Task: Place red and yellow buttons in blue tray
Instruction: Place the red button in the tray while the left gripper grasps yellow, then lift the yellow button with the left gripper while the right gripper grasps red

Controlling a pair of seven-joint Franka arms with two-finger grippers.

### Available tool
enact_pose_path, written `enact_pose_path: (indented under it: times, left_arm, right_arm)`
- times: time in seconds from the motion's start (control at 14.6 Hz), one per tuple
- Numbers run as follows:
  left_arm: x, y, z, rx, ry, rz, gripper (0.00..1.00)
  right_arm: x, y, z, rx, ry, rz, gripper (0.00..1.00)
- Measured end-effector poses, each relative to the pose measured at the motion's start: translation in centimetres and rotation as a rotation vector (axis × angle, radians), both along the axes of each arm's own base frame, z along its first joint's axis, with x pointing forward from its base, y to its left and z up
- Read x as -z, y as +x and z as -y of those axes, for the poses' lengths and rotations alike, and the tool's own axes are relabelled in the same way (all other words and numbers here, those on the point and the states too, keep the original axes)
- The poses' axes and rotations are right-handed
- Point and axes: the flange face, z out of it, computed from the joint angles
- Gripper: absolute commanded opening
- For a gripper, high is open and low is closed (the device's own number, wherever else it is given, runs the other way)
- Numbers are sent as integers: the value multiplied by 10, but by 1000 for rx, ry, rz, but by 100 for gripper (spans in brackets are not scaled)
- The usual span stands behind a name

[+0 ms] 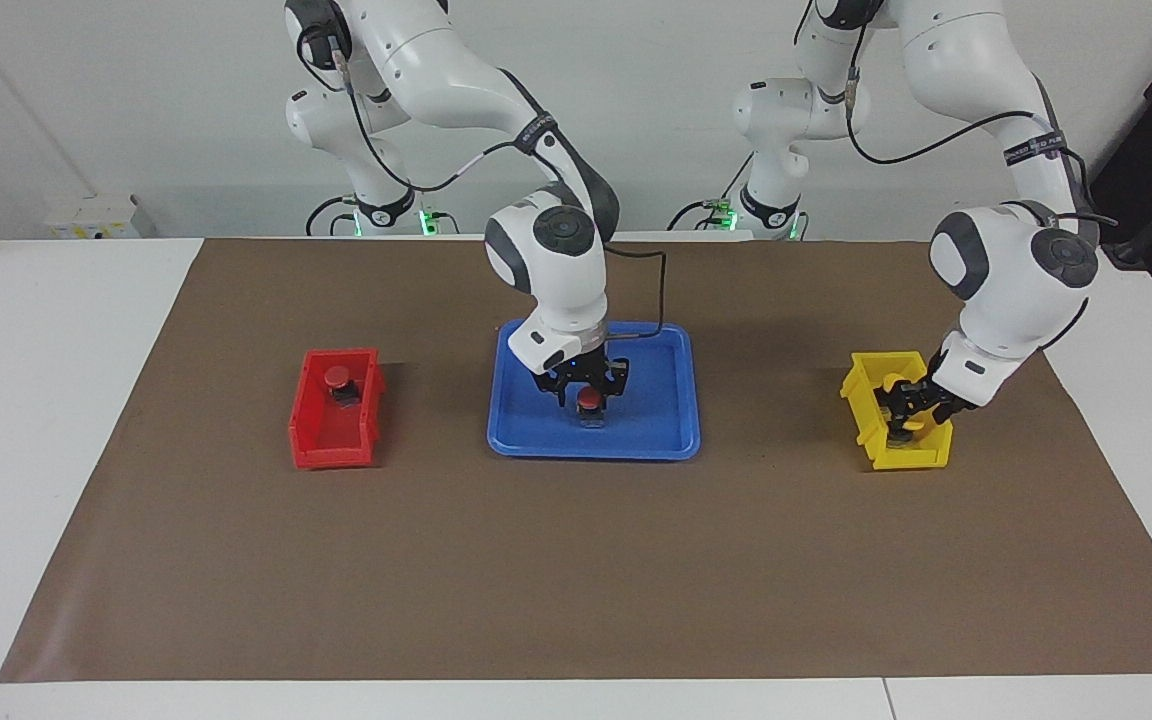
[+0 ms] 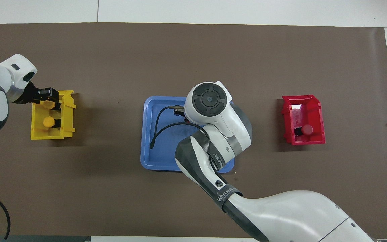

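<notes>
We see the right arm's pincer (image 1: 588,392) down inside the flat blue plastic tray with the low rim (image 1: 671,430), at the centre of the brown-covered desk (image 1: 576,560), its black fingers (image 1: 564,385) opening around a red mushroom-capped push button with a black body (image 1: 588,399) that looks to be at or just above the tray floor. The risk we judge here is a release from too high or with the body tilted: the top-heavy button could topple and roll toward the rim, or cling to a finger as the hand rises. At nine o'clock from the tray in the facing view, a second red-capped button (image 1: 338,378) sits in the small red plastic bin (image 1: 321,445). At three o'clock, the left arm's pincer (image 1: 908,408) is dipped into the small yellow plastic bin (image 1: 871,420); we cannot tell whether it grips anything. Overhead, two yellow-capped buttons (image 2: 48,121) lie close together there, one right at the fingers, so we fear a closing grasp could nudge the neighbour, catch the bin wall, or drag the light bin across the desk.
</notes>
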Motion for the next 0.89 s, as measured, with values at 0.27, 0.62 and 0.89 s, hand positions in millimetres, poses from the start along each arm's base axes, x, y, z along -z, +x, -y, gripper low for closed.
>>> enact_pose_path:
  times: [0.27,0.62,0.89]
  left_arm:
    - [7,-3,0,0,0,-2,67]
    - [16,-7,0,-1,0,-6,3]
    - [13,-6,-6,-10,0,3,2]
  right_arm:
    - [-72,36,72,-24,-57,3,83]
    - [-116,30,227,-153,-112,-89,81]
    - [-84,0,309,-236,-95,-148,80]
